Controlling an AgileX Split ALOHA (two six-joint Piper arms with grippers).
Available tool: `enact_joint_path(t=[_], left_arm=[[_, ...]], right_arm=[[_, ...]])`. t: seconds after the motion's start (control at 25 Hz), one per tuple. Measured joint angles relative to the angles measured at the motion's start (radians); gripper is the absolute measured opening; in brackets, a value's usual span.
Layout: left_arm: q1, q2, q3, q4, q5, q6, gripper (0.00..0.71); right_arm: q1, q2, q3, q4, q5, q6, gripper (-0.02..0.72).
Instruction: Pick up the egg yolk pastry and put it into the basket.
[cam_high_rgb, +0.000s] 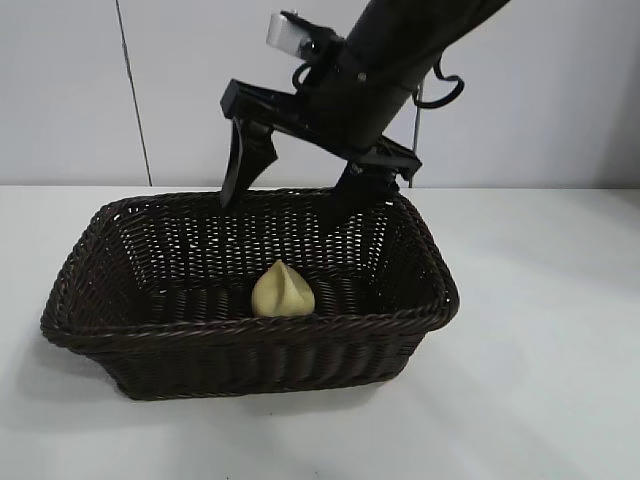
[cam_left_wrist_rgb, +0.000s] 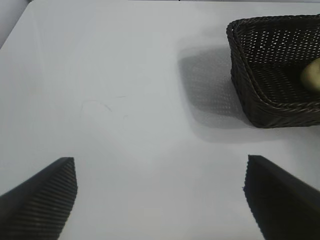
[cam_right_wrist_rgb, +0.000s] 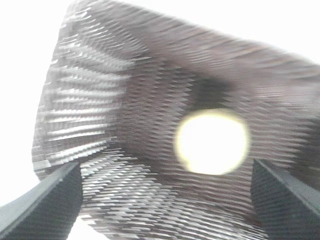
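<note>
The basket (cam_high_rgb: 250, 340) is a really dark brown, pretty much black, woven wicker all over with a braided rim and little gaps of light showing through the weave. Below the right claw (cam_high_rgb: 285, 195), which is matte black, the pastry (cam_high_rgb: 283, 292) is a pale creamy yellow, smooth and matte. Table (cam_high_rgb: 540, 350) is flat white. The left claw's fingers (cam_left_wrist_rgb: 42, 197) are black with a fine ribbed texture.

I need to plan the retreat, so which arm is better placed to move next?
The right. Its open, empty hand hangs above the dark woven wicker basket, where the pale cream-yellow egg yolk pastry already lies. The left hand sits open over bare white table beside the basket.
</note>
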Motion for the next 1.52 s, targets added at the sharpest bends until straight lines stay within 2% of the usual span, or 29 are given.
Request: enact_joint_path(t=[0.08,0.2,0.36,0.44,0.48,0.56,1.04,1.2,1.4,1.52], left_arm=[[0.000,0.000,0.000,0.000,0.000,0.000,0.658],[0.000,0.000,0.000,0.000,0.000,0.000,0.658],[0.000,0.000,0.000,0.000,0.000,0.000,0.658],[0.000,0.000,0.000,0.000,0.000,0.000,0.658],[0.000,0.000,0.000,0.000,0.000,0.000,0.658],[0.000,0.000,0.000,0.000,0.000,0.000,0.658],[0.000,0.000,0.000,0.000,0.000,0.000,0.658],[0.000,0.000,0.000,0.000,0.000,0.000,0.658],[0.000,0.000,0.000,0.000,0.000,0.000,0.658],[0.000,0.000,0.000,0.000,0.000,0.000,0.658]], right_arm=[[0.000,-0.001,-0.047,-0.029,0.042,0.011,0.655],[0.000,-0.001,-0.111,-0.132,0.092,0.075,0.655],[-0.002,-0.002,-0.144,-0.381,0.161,0.222,0.655],[-0.018,-0.002,-0.146,-0.492,0.202,0.274,0.655],[-0.035,-0.002,-0.146,-0.531,0.223,0.289,0.655],[-0.076,-0.002,-0.147,-0.568,0.257,0.295,0.655],[-0.454,-0.002,-0.147,-0.587,0.329,0.238,0.655],[-0.558,-0.002,-0.147,-0.568,0.338,0.235,0.655],[-0.566,-0.027,-0.101,-0.486,0.336,0.197,0.655],[-0.535,-0.078,-0.024,-0.478,0.336,0.178,0.655]])
